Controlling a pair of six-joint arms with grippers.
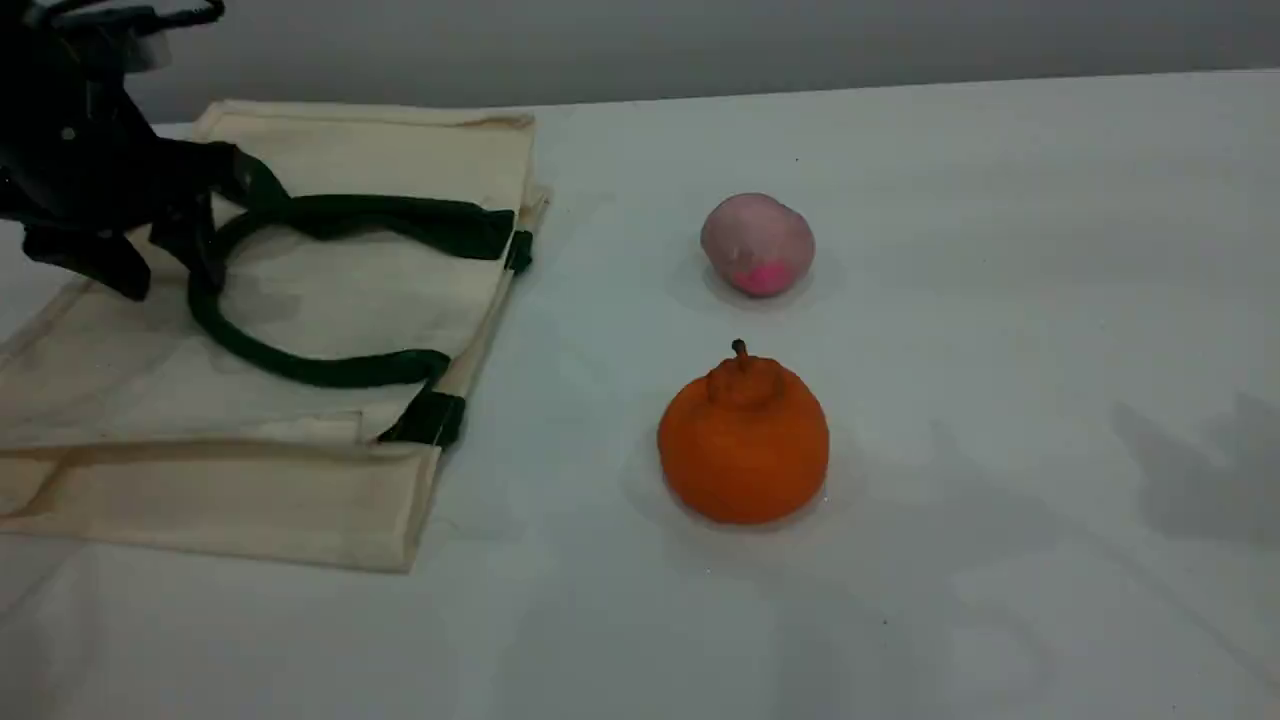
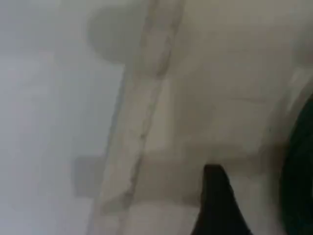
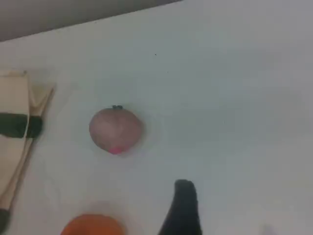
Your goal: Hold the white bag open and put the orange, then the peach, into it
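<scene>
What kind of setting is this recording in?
Likely a lab test bench: a bare white table against a plain grey wall, holding only a bag, a toy orange and a peach.

One white bag (image 1: 330, 270), one orange (image 1: 743, 450), one peach (image 1: 757, 243)

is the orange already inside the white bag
No, the orange sits on the bare table, apart from the white bag, which lies flat.
</scene>
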